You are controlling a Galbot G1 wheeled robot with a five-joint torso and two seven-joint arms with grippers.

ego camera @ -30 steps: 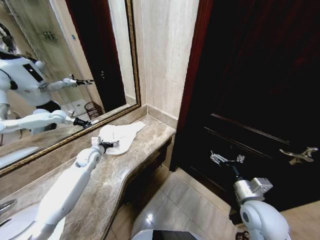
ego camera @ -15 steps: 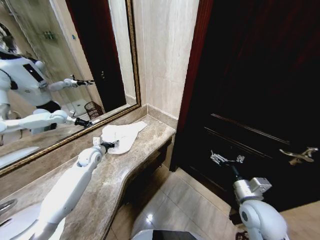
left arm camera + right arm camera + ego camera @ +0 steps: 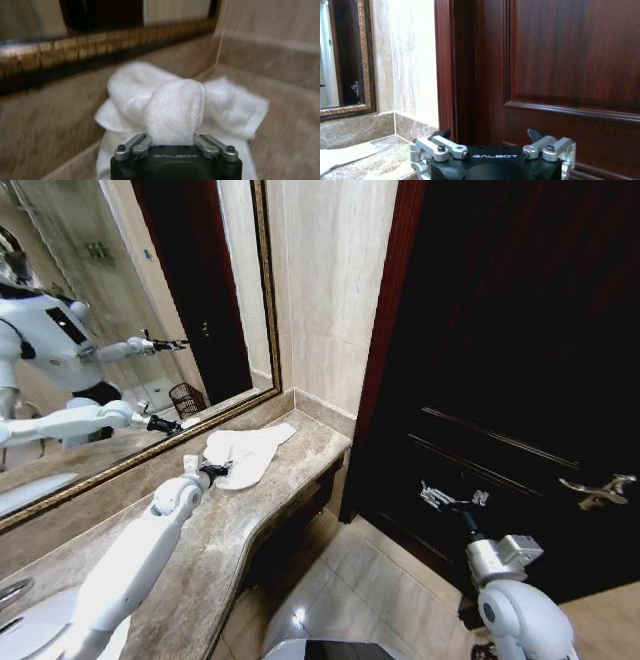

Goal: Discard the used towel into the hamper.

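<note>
Left end effector (image 3: 172, 144) clamps one white towel (image 3: 245, 452); right end effector (image 3: 490, 138) hangs spread, empty.

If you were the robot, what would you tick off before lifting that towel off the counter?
1. Grip: left gripper has a fold of the towel between its jaws: ok.
2. Towel free: most of it lies on the counter, nothing on top: ok.
3. Right gripper out of the way: open, empty, by the dark door: ok.
4. Hamper located: seen as a mirror reflection; real spot: cannot tell.
5. Path to hamper: cannot tell.
</note>
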